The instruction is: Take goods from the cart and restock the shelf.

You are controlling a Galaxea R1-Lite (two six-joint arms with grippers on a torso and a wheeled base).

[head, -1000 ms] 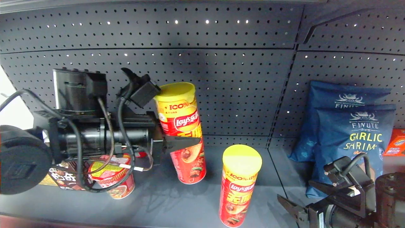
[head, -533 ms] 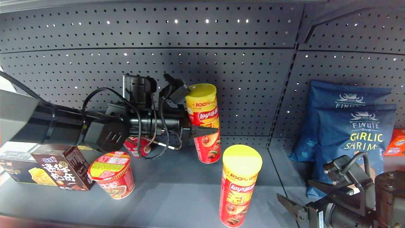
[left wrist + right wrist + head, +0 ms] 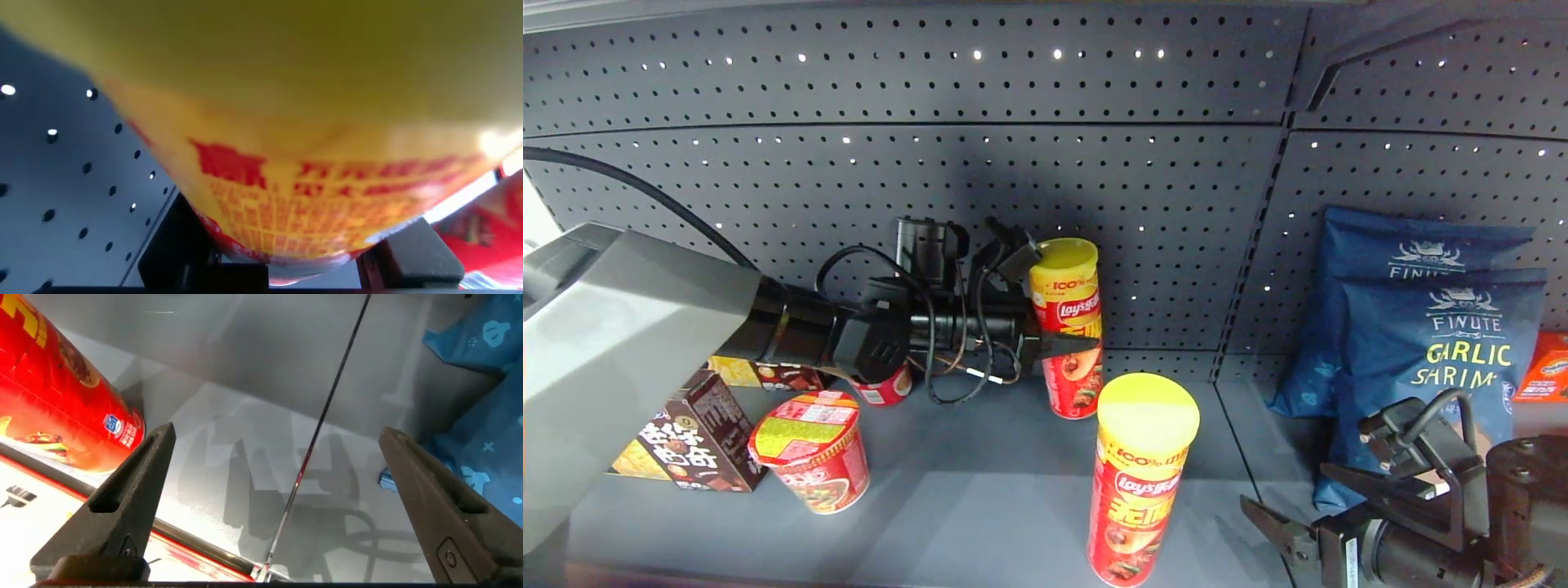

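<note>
Reaching deep into the shelf (image 3: 980,490), the left pincer (image 3: 1075,347) is clamped shut on a can (image 3: 1066,294), which has been carried back toward the panel (image 3: 1143,204) behind the pincer. Placement is judged nearly done. The can is held upright between the jaws, lid up, long axis near vertical.

Far chip can (image 3: 1068,327) and near chip can (image 3: 1143,482): red bodies, yellow bands, yellow lids. Noodle cup (image 3: 810,453), left: red, yellow-green lid. Box (image 3: 694,437), left: dark brown. Bags (image 3: 1445,343), right: dark blue, white and yellow lettering. Back panel (image 3: 1013,163): dark grey, dotted hole grid.
</note>
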